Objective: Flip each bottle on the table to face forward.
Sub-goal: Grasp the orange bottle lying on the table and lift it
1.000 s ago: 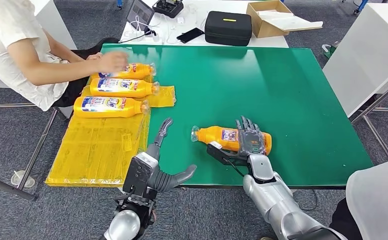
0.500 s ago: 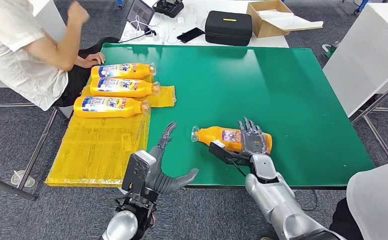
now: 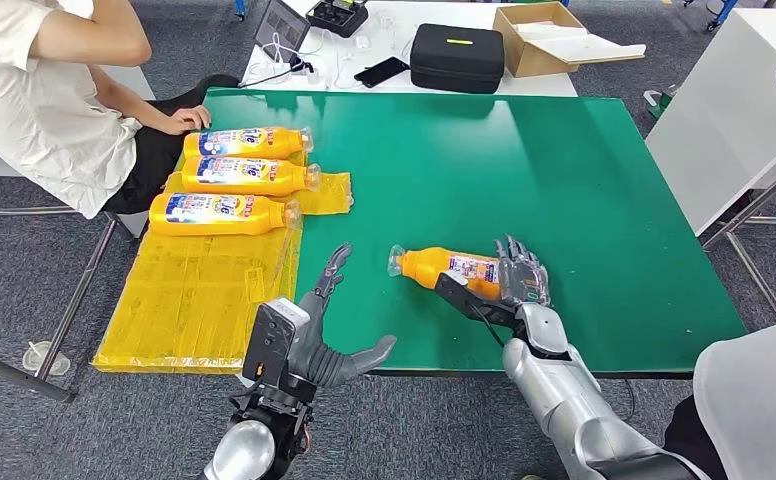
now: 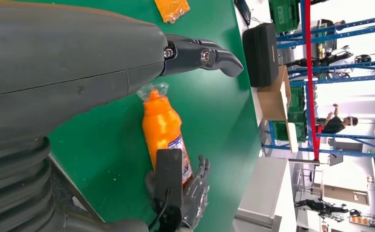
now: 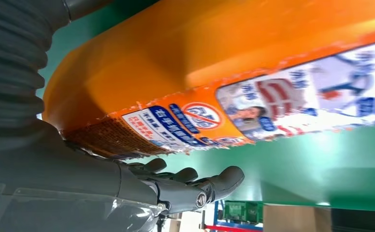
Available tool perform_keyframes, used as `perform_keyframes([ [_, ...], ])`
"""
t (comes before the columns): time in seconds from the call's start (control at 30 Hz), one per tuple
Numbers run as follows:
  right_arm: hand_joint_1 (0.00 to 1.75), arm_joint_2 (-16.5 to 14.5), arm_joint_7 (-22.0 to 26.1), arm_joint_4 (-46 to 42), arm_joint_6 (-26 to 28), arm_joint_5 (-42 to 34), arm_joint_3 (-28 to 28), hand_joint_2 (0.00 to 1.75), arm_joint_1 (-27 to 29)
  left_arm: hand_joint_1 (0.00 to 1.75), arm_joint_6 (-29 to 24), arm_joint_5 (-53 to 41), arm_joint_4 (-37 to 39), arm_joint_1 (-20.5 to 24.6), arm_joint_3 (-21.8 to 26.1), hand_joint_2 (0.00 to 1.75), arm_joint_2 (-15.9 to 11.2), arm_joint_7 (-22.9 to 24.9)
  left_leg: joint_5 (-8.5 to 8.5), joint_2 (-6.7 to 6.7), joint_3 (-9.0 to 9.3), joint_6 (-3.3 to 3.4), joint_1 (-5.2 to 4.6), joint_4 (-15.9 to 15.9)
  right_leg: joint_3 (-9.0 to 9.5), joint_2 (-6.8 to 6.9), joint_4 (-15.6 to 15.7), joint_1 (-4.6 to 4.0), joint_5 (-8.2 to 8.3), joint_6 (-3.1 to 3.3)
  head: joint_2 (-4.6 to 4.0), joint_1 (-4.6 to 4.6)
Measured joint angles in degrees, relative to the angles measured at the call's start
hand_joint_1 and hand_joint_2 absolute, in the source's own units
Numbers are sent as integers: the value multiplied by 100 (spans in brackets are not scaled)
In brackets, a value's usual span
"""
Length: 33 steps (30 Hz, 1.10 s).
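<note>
An orange bottle (image 3: 442, 268) lies near the front middle of the green table (image 3: 564, 180), its cap end pointing left. My right hand (image 3: 520, 281) grips its base end, thumb on the near side and fingers over the far side. In the right wrist view the bottle (image 5: 224, 58) has its label side-on, with my fingers (image 5: 185, 186) stretched out beside it. My left hand (image 3: 316, 328) hovers open at the table's front edge, left of the bottle (image 4: 166, 130). Three more orange bottles (image 3: 247, 143) (image 3: 244, 176) (image 3: 222, 213) lie side by side on a yellow sheet (image 3: 194, 300), labels up.
A person in a white shirt (image 3: 34, 90) sits at the table's left corner, one hand (image 3: 186, 118) resting on the edge. A black case (image 3: 456, 55), a cardboard box (image 3: 539, 35) and cables sit on the white table behind. A white cabinet (image 3: 734, 110) stands at right.
The person's arm has lifted away from the far bottle and drawn back. My right hand has shifted slightly right and farther with the orange bottle, which has turned a little.
</note>
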<state>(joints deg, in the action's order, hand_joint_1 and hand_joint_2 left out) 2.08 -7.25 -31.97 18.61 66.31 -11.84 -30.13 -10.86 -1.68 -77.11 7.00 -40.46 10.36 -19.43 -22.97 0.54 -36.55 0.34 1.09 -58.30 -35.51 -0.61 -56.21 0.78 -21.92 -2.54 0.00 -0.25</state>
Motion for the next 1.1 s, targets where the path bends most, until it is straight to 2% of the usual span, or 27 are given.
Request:
perform_keyframes([
  [0.03,24,11,16,23,-15,-23,34,175,-8,0,-5,3,0,0,0,175,0,0,0,0,3,0,0,0,2,0,1,0,0,0,0,0],
  [0.13,152,39,58,93,-131,-111,127,175,-28,0,-11,20,0,0,0,175,0,1,-2,-2,13,1,0,0,11,-1,3,0,0,0,1,0],
  [0.17,175,51,67,116,-204,-155,159,175,-38,0,-2,45,0,1,0,175,0,8,-3,-2,18,2,0,0,16,-1,5,-1,0,0,1,0],
  [0.33,175,116,197,215,-598,-428,359,175,-130,0,41,169,0,7,-5,175,2,30,-21,-5,50,5,0,0,10,-2,10,-1,-14,2,0,1],
  [0.7,175,167,408,296,-780,-712,584,175,-204,0,41,233,1,20,-10,175,3,10,-23,-4,65,5,1,0,61,-3,10,-3,-17,-16,0,3],
  [0.9,175,224,983,369,-1013,-1229,854,175,-238,0,35,341,2,40,-14,175,2,-79,-43,-9,87,4,1,0,67,-7,13,-3,-22,-12,1,3],
  [1.1,175,240,2001,357,-998,-1859,1087,175,-111,0,-111,311,-5,28,-20,175,-1,-291,-45,-35,94,2,5,1,84,-29,11,-8,-10,0,0,2],
])
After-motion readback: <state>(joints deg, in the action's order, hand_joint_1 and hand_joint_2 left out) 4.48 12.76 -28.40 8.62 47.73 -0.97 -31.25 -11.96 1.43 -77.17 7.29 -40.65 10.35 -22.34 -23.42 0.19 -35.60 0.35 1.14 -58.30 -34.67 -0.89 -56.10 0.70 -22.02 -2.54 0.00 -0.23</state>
